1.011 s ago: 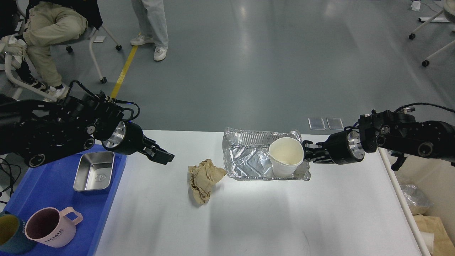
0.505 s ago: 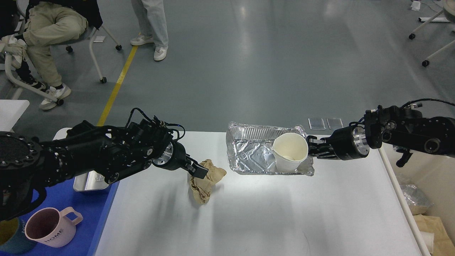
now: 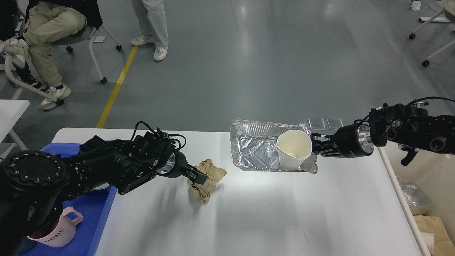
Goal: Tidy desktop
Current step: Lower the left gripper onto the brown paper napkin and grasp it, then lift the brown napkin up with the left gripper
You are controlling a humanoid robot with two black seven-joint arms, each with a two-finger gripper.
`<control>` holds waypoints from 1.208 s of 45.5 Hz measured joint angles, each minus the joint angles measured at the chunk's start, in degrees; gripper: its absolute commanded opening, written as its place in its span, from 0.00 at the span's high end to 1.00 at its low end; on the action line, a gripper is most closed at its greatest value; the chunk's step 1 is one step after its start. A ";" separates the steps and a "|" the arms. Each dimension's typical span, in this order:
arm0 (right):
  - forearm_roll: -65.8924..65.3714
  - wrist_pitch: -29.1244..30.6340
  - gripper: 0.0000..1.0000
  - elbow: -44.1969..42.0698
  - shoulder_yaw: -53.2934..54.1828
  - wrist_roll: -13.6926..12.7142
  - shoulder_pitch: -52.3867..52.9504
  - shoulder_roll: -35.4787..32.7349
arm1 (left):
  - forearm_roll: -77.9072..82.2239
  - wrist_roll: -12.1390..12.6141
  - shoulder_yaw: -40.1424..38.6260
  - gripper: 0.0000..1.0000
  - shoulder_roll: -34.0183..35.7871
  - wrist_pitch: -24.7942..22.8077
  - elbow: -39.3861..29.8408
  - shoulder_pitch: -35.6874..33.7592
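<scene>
Left claw [image 3: 199, 176] at crumpled brown paper [image 3: 206, 179] mid-desk [image 3: 270, 217], fingertips on wad's left edge; closure can't tell. Right claw [image 3: 317, 147] clamped on foil tray [image 3: 259, 153] right end, cup [image 3: 294, 148] inside, tray lifted off desk.

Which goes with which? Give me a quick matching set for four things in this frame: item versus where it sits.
Items:
1. paper cup
2. crumpled brown paper
3. pink mug
4. foil tray

Places:
A. on the blue tray at the left edge
B. at the left pincer, on the desktop
C. inside the foil tray, right end
D. at the desktop's far edge, next to the right pincer

Pairs: 1-C, 2-B, 3-A, 4-D
</scene>
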 measured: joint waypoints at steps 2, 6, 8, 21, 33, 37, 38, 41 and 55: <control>0.00 0.00 1.00 0.00 0.00 0.00 -0.03 0.00 | -0.17 0.00 0.00 0.12 -0.64 1.19 1.11 0.55; -0.03 -0.02 1.00 0.00 0.00 0.00 -0.06 0.00 | -0.37 -0.06 -0.03 0.12 -2.48 3.18 3.46 2.13; -0.03 -0.05 1.00 0.00 0.00 0.00 -0.06 0.00 | -0.41 -0.08 -0.05 0.11 -3.47 3.90 4.70 3.10; 0.00 -0.04 1.00 0.09 0.00 0.00 -0.02 -0.08 | -2.25 -0.16 -0.16 0.12 -6.53 5.46 6.70 4.60; 0.02 -0.06 1.00 0.20 0.12 0.04 0.00 -0.45 | -2.58 -0.90 -0.01 0.23 -7.01 7.98 6.72 6.12; 0.02 -0.08 1.00 0.31 0.19 0.04 0.01 -0.95 | -2.58 -1.09 0.00 0.49 -7.03 8.11 6.71 6.52; 0.02 -0.08 1.00 0.35 0.19 0.04 0.01 -1.03 | -2.58 -1.17 0.00 0.55 -7.03 8.06 6.72 6.56; 0.02 -0.08 1.00 0.41 0.19 0.07 0.01 -1.19 | -2.53 -1.89 0.00 0.81 -7.03 7.46 6.69 6.61; 0.04 -0.33 1.00 0.44 0.19 0.06 0.01 -1.32 | -2.15 -10.29 0.02 1.00 -7.13 -0.92 6.04 4.40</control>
